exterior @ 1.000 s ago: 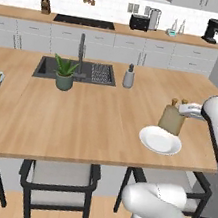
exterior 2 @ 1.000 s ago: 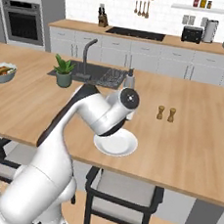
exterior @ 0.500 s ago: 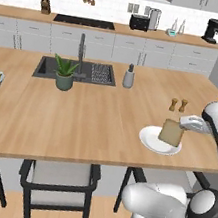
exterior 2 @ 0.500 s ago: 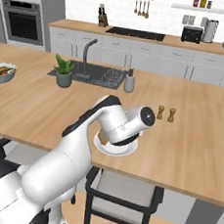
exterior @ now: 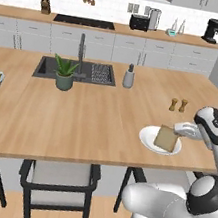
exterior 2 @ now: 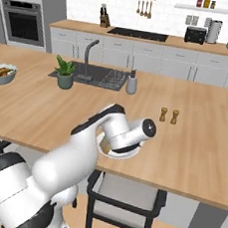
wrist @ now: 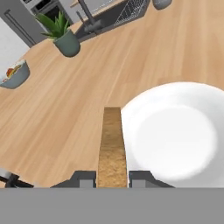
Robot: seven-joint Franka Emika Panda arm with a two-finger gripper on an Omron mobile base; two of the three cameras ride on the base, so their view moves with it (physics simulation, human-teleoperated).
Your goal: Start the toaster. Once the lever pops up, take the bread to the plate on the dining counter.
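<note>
No writing on bread (wrist: 112, 146) or plate (wrist: 183, 113).

Bread (exterior: 166, 139): golden-brown square slice, darker crust, tilted on edge over the plate (exterior: 147, 139), pinched between the tool's (wrist: 112, 177) fingers. Plate: round, plain white, shallow, near the front edge of the light wooden table (exterior: 89, 117). Toaster (exterior: 139, 22): black, boxy, on the far back counter.
</note>
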